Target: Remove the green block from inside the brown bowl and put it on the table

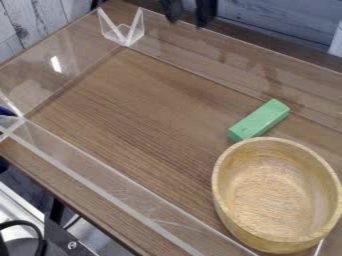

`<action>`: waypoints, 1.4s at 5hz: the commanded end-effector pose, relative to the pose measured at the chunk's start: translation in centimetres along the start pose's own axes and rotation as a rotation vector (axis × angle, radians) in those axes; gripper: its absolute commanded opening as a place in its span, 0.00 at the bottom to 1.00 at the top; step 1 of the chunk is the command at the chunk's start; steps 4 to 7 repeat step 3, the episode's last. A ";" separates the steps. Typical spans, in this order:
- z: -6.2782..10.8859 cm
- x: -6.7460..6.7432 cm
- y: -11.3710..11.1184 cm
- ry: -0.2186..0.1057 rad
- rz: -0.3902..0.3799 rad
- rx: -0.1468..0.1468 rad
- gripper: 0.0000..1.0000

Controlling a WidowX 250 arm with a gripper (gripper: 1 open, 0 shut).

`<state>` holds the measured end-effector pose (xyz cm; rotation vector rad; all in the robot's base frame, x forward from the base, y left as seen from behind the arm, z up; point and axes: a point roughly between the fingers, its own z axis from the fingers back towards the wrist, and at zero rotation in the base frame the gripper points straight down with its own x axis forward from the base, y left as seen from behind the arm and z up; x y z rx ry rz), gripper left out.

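The green block [259, 120] lies flat on the table [147, 110], just beyond the rim of the brown bowl [278, 192] and apart from it. Nothing is inside the bowl, which sits at the near right corner. My gripper [187, 14] is high at the top edge of the view, well back and to the left of the block. Only its dark fingertips show; they stand apart with nothing between them, so it is open.
Low clear acrylic walls [80, 165] run along the table's edges. A clear folded acrylic piece [120, 28] stands at the back left corner. Bare wood grain stretches from the bowl to the left wall.
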<state>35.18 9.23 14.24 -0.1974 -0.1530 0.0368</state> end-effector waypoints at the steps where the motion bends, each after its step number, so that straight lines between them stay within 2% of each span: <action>1: 1.1 0.7 -0.4 -0.050 -0.034 0.033 0.00; 3: -2.4 0.8 -0.9 0.000 -0.074 0.039 0.00; 7: -2.4 0.8 -0.9 0.000 -0.074 0.039 0.00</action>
